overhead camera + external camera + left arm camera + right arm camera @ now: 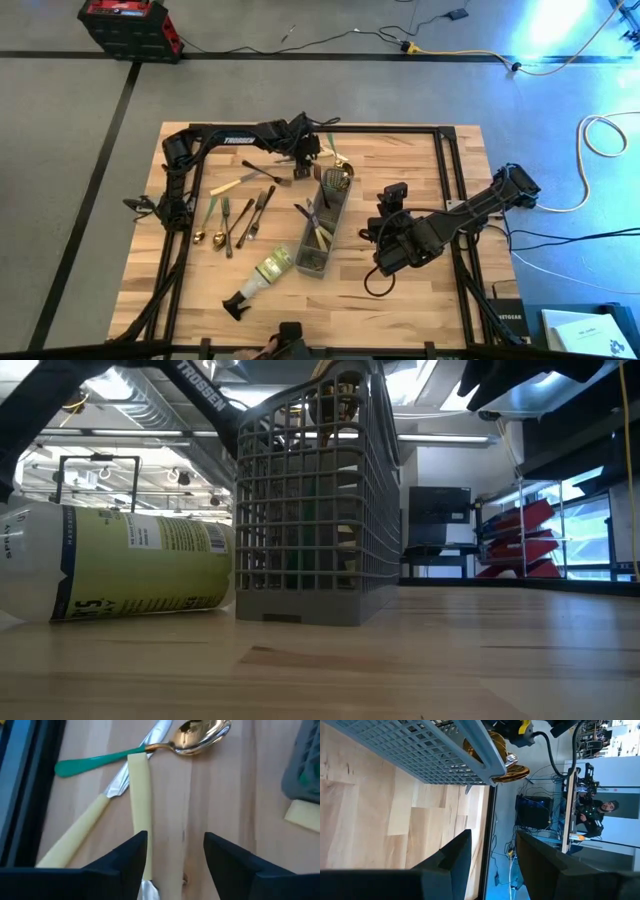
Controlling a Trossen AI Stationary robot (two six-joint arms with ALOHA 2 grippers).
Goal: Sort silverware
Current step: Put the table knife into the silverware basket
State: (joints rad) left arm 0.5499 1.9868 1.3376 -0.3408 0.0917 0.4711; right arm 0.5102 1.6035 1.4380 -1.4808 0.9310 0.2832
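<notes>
Left tool point(175, 855) is at the far edge of the tabletop point(420, 290), just behind the far end of the grey mesh caddy point(322, 232). Its fingers stand part-way apart with nothing between them. In the left wrist view, bare wood shows in the gap, and a cream-handled piece point(140, 810) runs alongside one finger, apparently lying flat; whether the finger touches it cannot be told from this angle.

Beyond that piece lie a gold spoon with a green handle point(200, 735) and a cream-handled knife point(85, 830), the knife blade passing under the green handle.

Right tool point(490, 855) waits beside the caddy on the right arm's side, fingers part-way apart and holding nothing.

Silverware status: a loose row of forks and spoons point(235, 218) lies on the tabletop on the left arm's side of the caddy. Several pieces already stand in the caddy, with gold heads showing at its far end point(335, 180). A spray bottle point(262, 275) lies on its side near the caddy's near end.

Step in hand, by judgement: the left arm is between pieces, positioned over the far cluster for a pick-up. The sort is partly done.

Next move calls for shifting the left tool sideways to straddle the cream handle, lowering to the wood, and closing on that one piece without catching the crossed knife and spoon.
</notes>
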